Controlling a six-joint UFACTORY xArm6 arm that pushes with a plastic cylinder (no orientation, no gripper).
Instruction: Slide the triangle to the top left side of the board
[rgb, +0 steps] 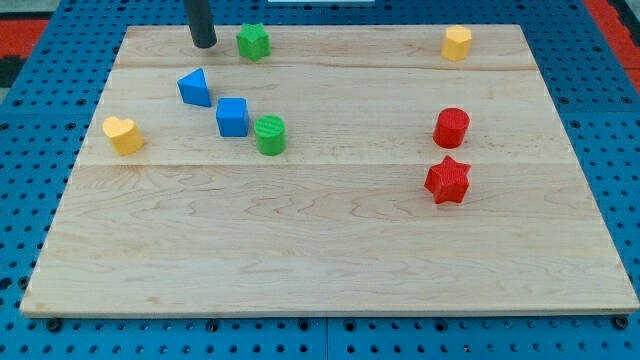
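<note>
My tip (204, 44) — a bare dark rod — stands above the blue triangle (195, 88).

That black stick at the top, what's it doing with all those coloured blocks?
That stick is my rod, and my tip pushes blocks around the wooden board. Right now my tip sits near the view's top left, just left of the green star-like block and above the blue triangle, not touching either. The triangle is the one I'm meant to slide to the top left. Beside it sit a blue cube and a green cylinder.
</note>
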